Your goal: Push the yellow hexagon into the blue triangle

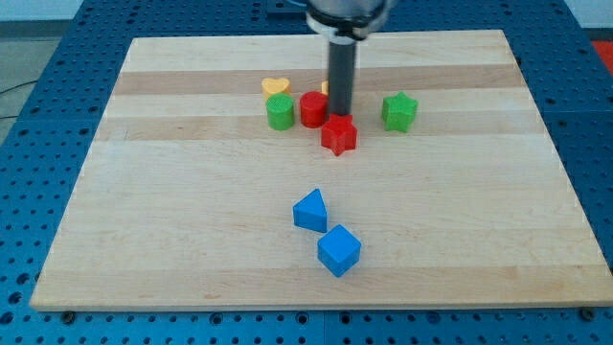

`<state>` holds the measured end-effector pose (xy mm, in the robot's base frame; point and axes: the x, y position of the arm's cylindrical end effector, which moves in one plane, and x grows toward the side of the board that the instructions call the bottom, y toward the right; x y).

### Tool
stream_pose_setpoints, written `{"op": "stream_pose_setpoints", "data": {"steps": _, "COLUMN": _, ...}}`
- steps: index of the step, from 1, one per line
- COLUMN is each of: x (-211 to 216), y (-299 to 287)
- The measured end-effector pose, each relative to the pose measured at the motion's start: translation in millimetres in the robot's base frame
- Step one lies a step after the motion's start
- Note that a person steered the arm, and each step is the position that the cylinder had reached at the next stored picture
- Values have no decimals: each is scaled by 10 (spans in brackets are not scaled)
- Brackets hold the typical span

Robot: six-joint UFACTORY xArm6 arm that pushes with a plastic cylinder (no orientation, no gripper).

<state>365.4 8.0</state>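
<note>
Camera view looks down at a pale wooden board (192, 249) with visible grain stripes, sitting on a blue perforated metal table (38, 115).

Going left to right along the far cluster: a small yellow heart-shaped block (275, 86), smooth and matte, sits farthest left and a bit further back. Just in front of it, practically touching, is a green cylinder block (280, 112). Right beside that is a red cylinder block (312, 109), looks like the same plasticky or painted finish. Then comes the dark rod, a straight matte black cylinder coming down from the top of the view. Peeking out from behind the rod's left edge is a sliver of yellow, the yellow hexagon (326, 87) I guess, though its shape can't really be made out since the rod hides most of it. My tip (340, 117) lands right at the far edge of a red star-shaped block (338, 135), touching or nearly so. Further right, set apart, is a green star-shaped block (399, 111).

No claw on this arm, just the rod, so nothing to open or close.

Nearer the viewer, well apart from the cluster: a blue triangle block (310, 211) with crisp edges, and just right and nearer, a blue cube block (339, 250), tilted diamond-wise, close to the triangle.
</note>
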Motion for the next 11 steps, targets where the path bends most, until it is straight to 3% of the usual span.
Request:
{"op": "stream_pose_setpoints", "data": {"steps": 1, "x": -198, "y": -246}}
{"op": "stream_pose_setpoints", "data": {"steps": 4, "x": -381, "y": 934}}
{"op": "stream_pose_setpoints", "data": {"steps": 5, "x": -583, "y": 370}}
{"op": "stream_pose_setpoints", "data": {"steps": 8, "x": -552, "y": -1644}}
{"op": "stream_pose_setpoints", "data": {"steps": 9, "x": -1078, "y": -1696}}
{"op": "stream_pose_setpoints", "data": {"steps": 10, "x": -947, "y": -2199}}
{"op": "stream_pose_setpoints", "data": {"steps": 11, "x": -392, "y": -2028}}
